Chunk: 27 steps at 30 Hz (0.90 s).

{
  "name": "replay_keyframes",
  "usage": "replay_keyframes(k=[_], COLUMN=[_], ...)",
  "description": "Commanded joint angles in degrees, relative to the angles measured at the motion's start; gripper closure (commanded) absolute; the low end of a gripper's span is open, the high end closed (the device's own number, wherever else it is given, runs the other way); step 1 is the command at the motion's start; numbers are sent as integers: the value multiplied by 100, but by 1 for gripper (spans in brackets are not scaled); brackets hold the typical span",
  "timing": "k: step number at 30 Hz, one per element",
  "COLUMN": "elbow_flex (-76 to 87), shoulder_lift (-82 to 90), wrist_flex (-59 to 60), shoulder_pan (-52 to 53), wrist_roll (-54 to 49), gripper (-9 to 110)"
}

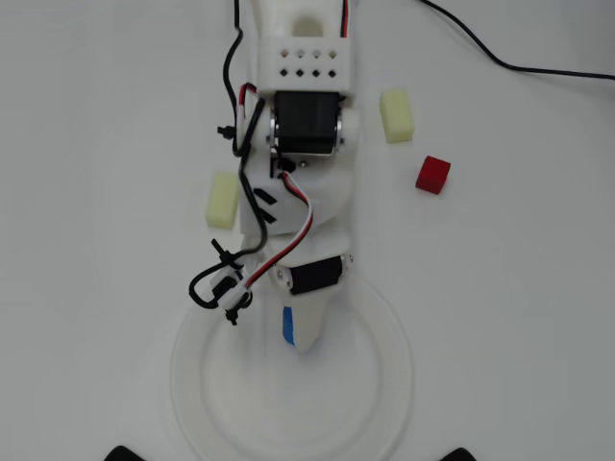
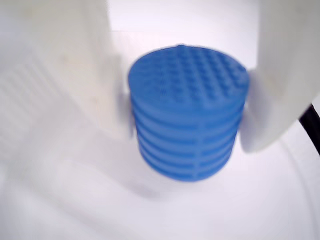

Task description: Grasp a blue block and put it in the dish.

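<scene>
Blue block [image 2: 187,112]: short cylinder, axis upright, studded round top facing the wrist camera, ribbed side wall showing below it. Roughly as tall as wide, so no clear long axis.

Gripper [image 2: 187,125]: clenched on the blue block. One white finger presses the block's left side, the other [image 2: 280,75] presses its right side in the wrist view; both touch the wall, with the opening no wider than the block itself. Whether the block's underside rests on the surface below or hangs just clear of it, cannot tell.

Dish [image 1: 389,384]: large, round, white, at the near (bottom) edge of the overhead view, nearly the same shade as the tabletop [image 1: 519,307]. Gripper tip sits over the dish's inner part, toward its far side. In the wrist view a faint curved line at the right may be the dish rim.

Overhead view only: the block is a thin blue sliver [image 1: 286,325] at the left side of the gripper tip, the rest covered by the arm [image 1: 303,134]. Also a red cube [image 1: 432,174] to the right, a pale yellow block [image 1: 396,116] just beyond it up and to its left, and another pale yellow block [image 1: 223,200] left of the arm, all on the tabletop outside the dish. A black cable [image 1: 519,65] crosses the far right corner.

Wrist view only: block texture and finger contact.
</scene>
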Motion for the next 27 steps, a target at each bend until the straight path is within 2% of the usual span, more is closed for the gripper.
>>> replay_keyframes(k=[1,5,18,27], elbow_flex=[-475,-483,-1327,-2470], shoulder_lift=[-44,-97,-97,-97], wrist_flex=[114,167,1380,2496], shoulder_pan=[-53,-53,-158,-141], wrist_roll=[-88,-105,-299,-123], gripper=[101,99,74,69])
